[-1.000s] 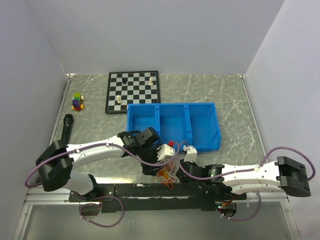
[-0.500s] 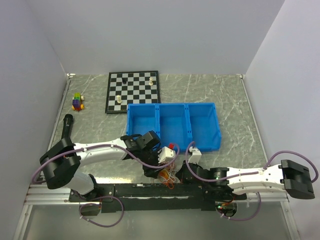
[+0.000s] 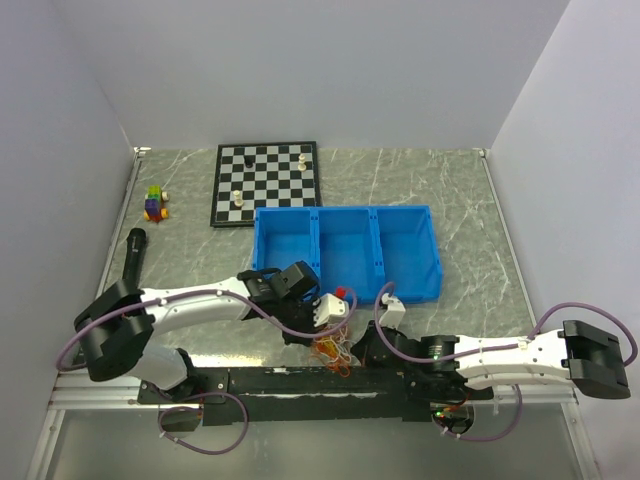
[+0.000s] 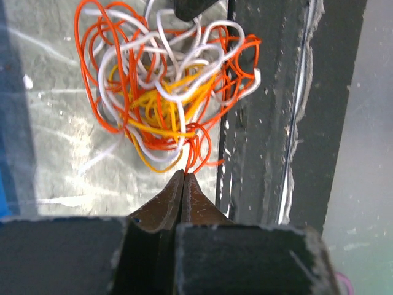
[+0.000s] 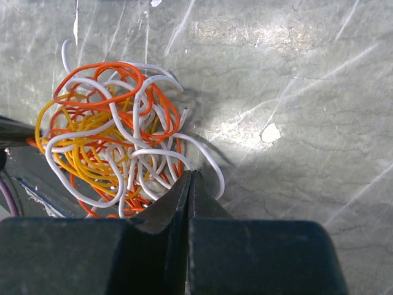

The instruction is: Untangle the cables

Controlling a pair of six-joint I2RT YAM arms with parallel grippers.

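Observation:
The cables (image 3: 335, 350) are one tangled bunch of orange, white and yellow wires on the marble table, right by the near edge between the two arms. In the left wrist view the cables (image 4: 163, 92) lie just ahead of my left gripper (image 4: 184, 174). It is shut, with orange strands pinched at its tips. In the right wrist view the cables (image 5: 110, 153) lie to the left of my right gripper (image 5: 191, 173), which is shut on a white loop at the bunch's edge. From above, the left gripper (image 3: 318, 338) and right gripper (image 3: 362, 345) flank the bunch.
A blue three-compartment bin (image 3: 345, 250) stands just behind the arms. Farther back are a chessboard (image 3: 265, 185) with a few pieces, small coloured blocks (image 3: 155, 203) and a black cylinder (image 3: 133, 255) at the left. A dark rail (image 4: 264, 123) runs beside the bunch.
My left gripper has gone from open to shut on orange strands of the bunch. The right gripper stayed shut and in place beside the bunch.

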